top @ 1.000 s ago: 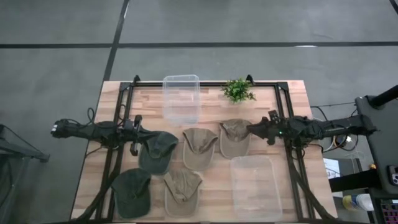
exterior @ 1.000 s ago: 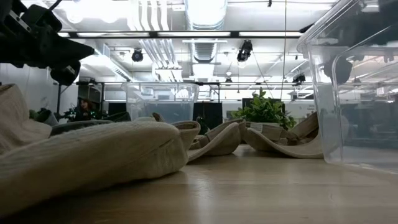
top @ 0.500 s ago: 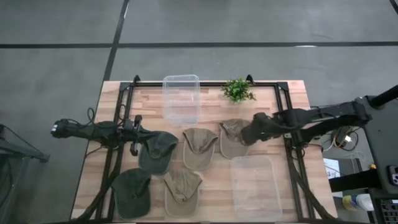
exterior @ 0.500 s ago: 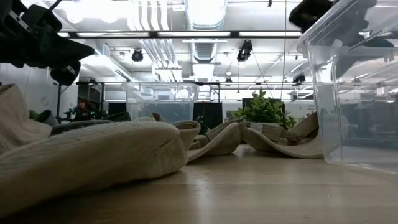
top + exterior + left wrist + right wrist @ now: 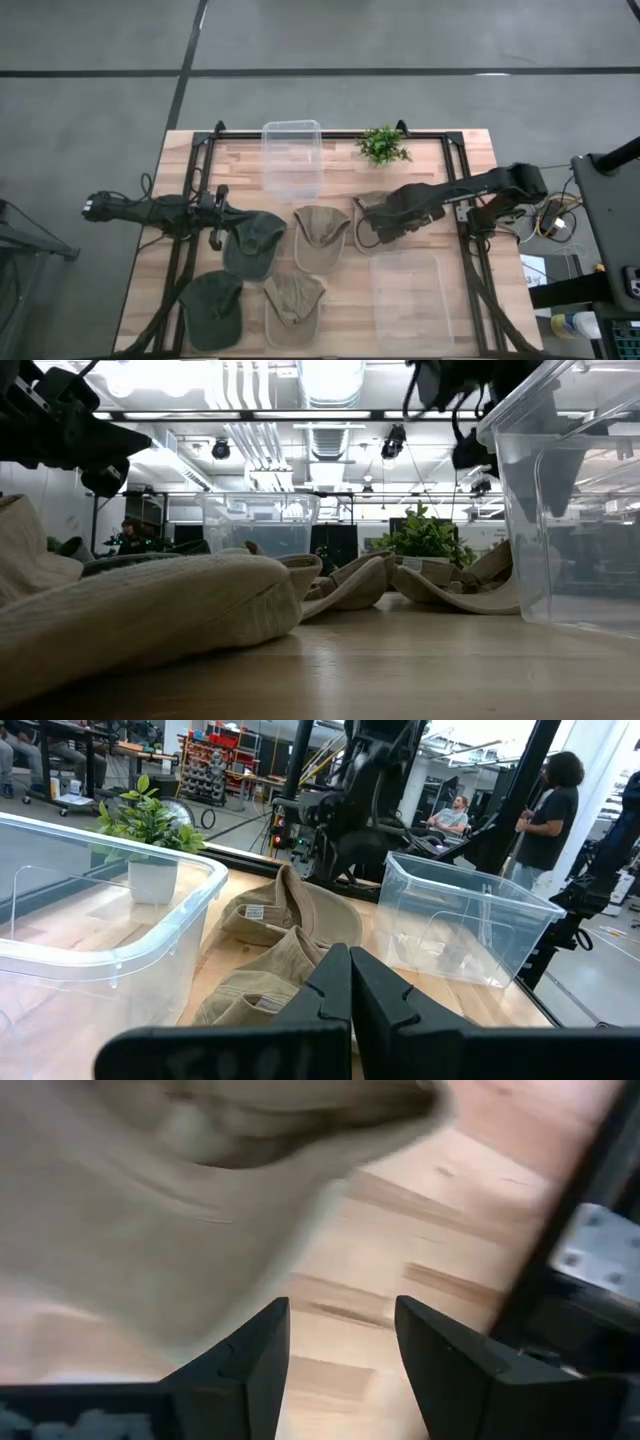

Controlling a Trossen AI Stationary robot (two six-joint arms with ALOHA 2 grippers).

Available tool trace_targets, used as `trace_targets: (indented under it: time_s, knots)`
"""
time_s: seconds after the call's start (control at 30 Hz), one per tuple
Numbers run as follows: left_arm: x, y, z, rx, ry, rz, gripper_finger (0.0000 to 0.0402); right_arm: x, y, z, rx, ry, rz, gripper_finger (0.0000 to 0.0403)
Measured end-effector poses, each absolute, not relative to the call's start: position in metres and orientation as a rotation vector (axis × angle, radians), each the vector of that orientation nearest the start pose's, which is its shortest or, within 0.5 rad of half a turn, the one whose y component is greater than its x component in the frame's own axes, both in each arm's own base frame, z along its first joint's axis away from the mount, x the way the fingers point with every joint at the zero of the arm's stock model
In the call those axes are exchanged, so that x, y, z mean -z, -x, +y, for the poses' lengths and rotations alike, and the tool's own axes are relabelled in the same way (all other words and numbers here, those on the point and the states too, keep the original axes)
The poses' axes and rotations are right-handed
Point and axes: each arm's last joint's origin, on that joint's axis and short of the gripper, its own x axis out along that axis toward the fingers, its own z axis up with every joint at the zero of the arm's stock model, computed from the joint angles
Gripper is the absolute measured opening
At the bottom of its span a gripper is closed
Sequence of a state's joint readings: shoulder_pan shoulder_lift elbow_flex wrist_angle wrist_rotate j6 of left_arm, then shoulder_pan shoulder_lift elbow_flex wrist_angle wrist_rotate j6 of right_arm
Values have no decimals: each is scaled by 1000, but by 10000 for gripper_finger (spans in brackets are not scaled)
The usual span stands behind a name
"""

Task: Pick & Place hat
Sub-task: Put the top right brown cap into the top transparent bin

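Several hats lie flat on the wooden table: three tan ones (image 5: pixel 320 237) (image 5: pixel 293 303) (image 5: pixel 390 244) and two dark green ones (image 5: pixel 253 243) (image 5: pixel 212 308). My right gripper (image 5: pixel 409 224) (image 5: pixel 335 1355) hangs open above the rightmost tan hat (image 5: pixel 150 1230), pointing steeply down. Bare wood shows between its fingers, and the hat's edge lies just beyond them. My left gripper (image 5: pixel 216 216) (image 5: pixel 348 985) is shut and held level at the table's left, beside the upper dark green hat, and holds nothing.
One clear plastic bin (image 5: pixel 291 158) stands at the far middle and another (image 5: pixel 410 300) at the near right, just in front of my right arm. A small potted plant (image 5: pixel 382 145) stands at the far edge. People show in the room beyond (image 5: pixel 545 815).
My right arm has swung out from the table's right edge toward the middle. Its gripper has tipped from level to pointing steeply down and now stands over the rightmost tan hat. No hat has moved.
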State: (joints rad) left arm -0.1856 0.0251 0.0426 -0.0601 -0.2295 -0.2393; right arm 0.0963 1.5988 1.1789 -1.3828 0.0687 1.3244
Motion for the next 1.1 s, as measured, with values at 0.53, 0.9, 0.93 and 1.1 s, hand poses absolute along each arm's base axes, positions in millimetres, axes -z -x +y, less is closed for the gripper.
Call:
trace_targets:
  time_s: [0.53,0.9,0.93,1.1]
  knots:
    - [-170,-95,-11,-48,230,36,0,-208,-236,2,1042,-953,1313,171]
    - [-170,-96,-11,-49,230,38,0,-190,-227,-4,981,-1042,1190,170]
    - [-170,-96,-11,-49,230,39,0,-190,-228,-4,967,-1045,1181,168]
    - [-170,-96,-11,-49,230,40,0,-187,-230,-4,955,-1035,1196,115]
